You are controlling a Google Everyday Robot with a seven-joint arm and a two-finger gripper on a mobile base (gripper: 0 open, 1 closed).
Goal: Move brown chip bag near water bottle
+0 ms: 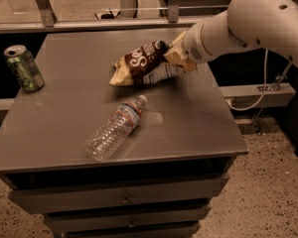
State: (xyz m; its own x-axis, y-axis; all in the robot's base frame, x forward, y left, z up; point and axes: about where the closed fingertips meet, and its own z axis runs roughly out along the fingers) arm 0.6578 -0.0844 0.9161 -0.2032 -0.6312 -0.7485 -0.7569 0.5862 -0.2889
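Brown chip bag [141, 63] clenched at one end in my gripper [176, 54]; water bottle [116, 128] lies near my gripper, apart from the bag, on the table [203, 118]

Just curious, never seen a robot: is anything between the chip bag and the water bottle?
Only bare tabletop separates brown chip bag and water bottle in the camera view; the claw meets the bag's picture-right end.
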